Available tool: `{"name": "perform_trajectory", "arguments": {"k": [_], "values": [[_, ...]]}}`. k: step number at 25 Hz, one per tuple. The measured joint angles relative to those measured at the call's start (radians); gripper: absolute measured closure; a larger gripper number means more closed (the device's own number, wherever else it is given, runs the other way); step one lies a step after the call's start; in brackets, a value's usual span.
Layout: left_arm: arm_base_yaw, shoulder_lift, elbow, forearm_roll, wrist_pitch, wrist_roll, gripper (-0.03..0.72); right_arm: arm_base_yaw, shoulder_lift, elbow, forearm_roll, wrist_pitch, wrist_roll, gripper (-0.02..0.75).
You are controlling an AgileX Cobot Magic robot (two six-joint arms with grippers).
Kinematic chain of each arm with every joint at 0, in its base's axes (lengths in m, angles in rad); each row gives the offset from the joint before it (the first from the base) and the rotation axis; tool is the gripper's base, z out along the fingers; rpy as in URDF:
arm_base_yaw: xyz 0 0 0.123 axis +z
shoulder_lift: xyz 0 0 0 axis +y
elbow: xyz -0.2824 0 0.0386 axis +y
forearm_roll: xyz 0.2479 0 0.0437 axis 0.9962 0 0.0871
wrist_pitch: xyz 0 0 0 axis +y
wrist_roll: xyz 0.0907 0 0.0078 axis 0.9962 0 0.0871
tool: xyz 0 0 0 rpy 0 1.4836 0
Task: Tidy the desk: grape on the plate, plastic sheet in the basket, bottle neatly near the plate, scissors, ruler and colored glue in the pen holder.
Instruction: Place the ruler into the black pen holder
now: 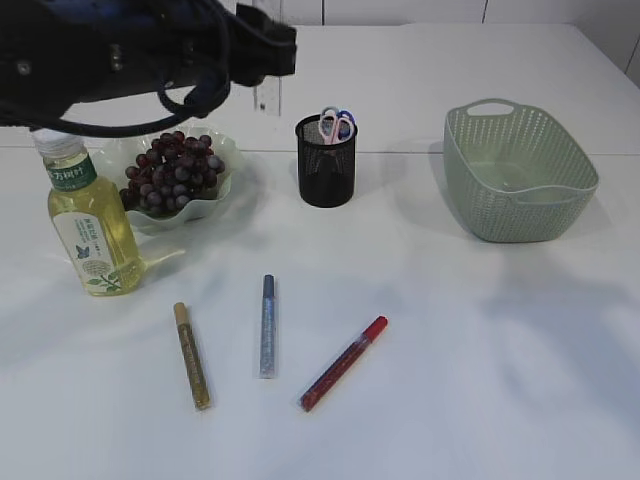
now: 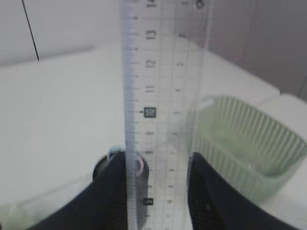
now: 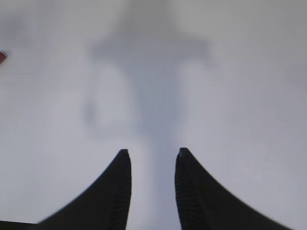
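Note:
My left gripper is shut on a clear ruler, which stands upright between its jaws. In the exterior view the left gripper holds the ruler in the air at the back, just left of the black mesh pen holder. Scissors stand in the holder. Dark grapes lie on the pale plate. The yellow bottle stands upright left of the plate. Gold, silver-blue and red glue pens lie at the front. My right gripper is open and empty over bare table. I cannot make out a plastic sheet.
A green basket stands at the right, and also shows in the left wrist view. The pen holder with scissor handles lies below the ruler there. A red pen tip shows at the left edge of the right wrist view.

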Motion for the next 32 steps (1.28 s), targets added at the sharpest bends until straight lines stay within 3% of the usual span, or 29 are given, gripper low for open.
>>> {"name": "perform_trajectory", "arguments": {"k": [6,12,24,32], "values": [[0.0,0.089,0.0,-0.002,-0.399,0.0,0.414,0.0,0.0,0.0,0.0,0.0,0.0,0.477],[0.0,0.212,-0.081,-0.004,-0.552,0.0,0.414,0.0,0.0,0.0,0.0,0.0,0.0,0.477],[0.0,0.511,-0.385,-0.004,-0.583,-0.002,0.414,0.0,0.0,0.0,-0.013,0.0,0.0,0.477],[0.03,0.595,-0.503,-0.023,-0.494,-0.002,0.414,0.0,0.0,0.0,-0.017,0.0,0.0,0.477]]}}
